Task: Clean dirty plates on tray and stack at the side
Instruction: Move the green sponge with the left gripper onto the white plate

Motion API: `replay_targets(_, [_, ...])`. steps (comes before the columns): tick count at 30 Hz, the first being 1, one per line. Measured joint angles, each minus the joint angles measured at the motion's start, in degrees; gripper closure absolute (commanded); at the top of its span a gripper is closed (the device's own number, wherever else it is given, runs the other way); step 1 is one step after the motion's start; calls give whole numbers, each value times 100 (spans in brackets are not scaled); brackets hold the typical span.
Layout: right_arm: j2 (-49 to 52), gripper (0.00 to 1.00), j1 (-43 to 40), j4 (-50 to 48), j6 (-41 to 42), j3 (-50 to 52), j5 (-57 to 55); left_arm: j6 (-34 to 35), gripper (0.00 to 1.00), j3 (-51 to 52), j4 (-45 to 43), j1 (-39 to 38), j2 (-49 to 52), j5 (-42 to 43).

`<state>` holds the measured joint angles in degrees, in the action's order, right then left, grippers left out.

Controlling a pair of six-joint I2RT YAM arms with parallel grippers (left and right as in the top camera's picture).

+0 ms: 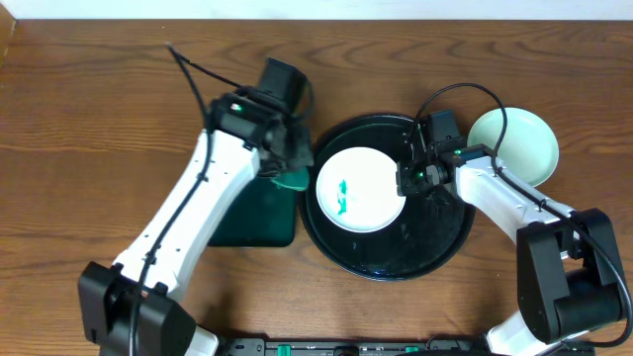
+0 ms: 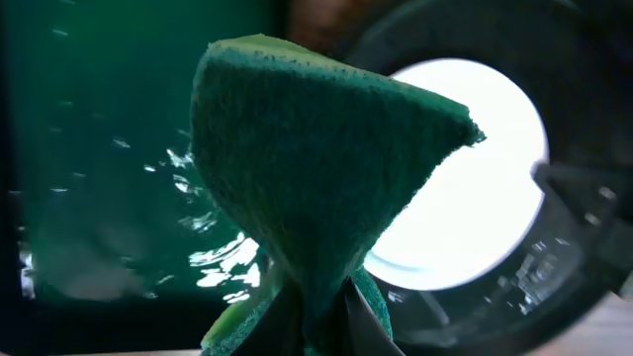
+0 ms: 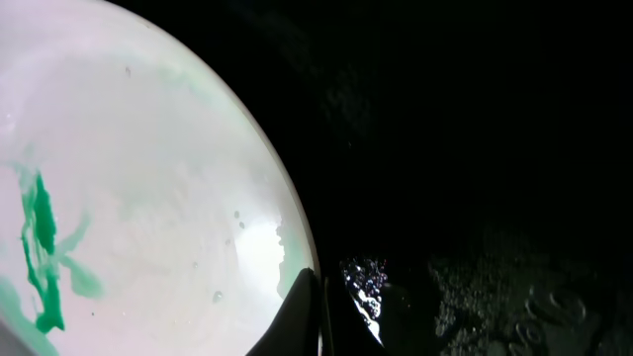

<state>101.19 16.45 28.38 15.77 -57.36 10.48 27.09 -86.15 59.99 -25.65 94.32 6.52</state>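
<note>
Glossy black, round, raised rim: the black tray [image 1: 450,242] sits right of centre on the wooden table [image 1: 89,129].

- White plate [image 1: 371,198]: lies in the tray's left half, with a green smear [image 1: 342,198] left of its middle.
- Mint-green plate [image 1: 519,143]: lies on the table just beyond the tray's upper right rim. Only the overhead view shows it.
- Dark green rectangular tray [image 1: 252,213]: lies just left of the black tray, partly under the left arm. The left wrist view alone shows wet glints on its surface.
- Green sponge [image 2: 316,168]: folded to a peak and pinched at its base by the left gripper [image 2: 316,321]. From overhead it is only a scrap of green by the white plate's left rim.
- Right gripper [image 3: 315,311]: jaws closed, tips at the white plate's right edge. I cannot tell whether they pinch the rim or only rest against it. Its wrist view shows beads of water on the black tray beside the tips, and faint pale green streaks across the plate that the overhead view misses.

Left arm: reaches from the near left corner diagonally up to the gap between the two trays, wrist turned toward the plate. Right arm: comes from the near right corner, forearm angled left across the black tray's upper right.
</note>
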Motion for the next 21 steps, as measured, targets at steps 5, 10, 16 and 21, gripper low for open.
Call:
replay_targets(5, [0,75,0,66,81,17,20,203,93,0,-184,-483,175,59])
replay_targets(10, [0,80,0,-33,-101,17,20,293,93,0,-461,-750,616,68])
replay_targets(16, [0,83,0,-63,-199,17,13,474,93,0,-697,-879,1261,83])
replay_targets(21, [0,87,0,-227,-278,17,-92,573,93,0,-791,-881,1502,153])
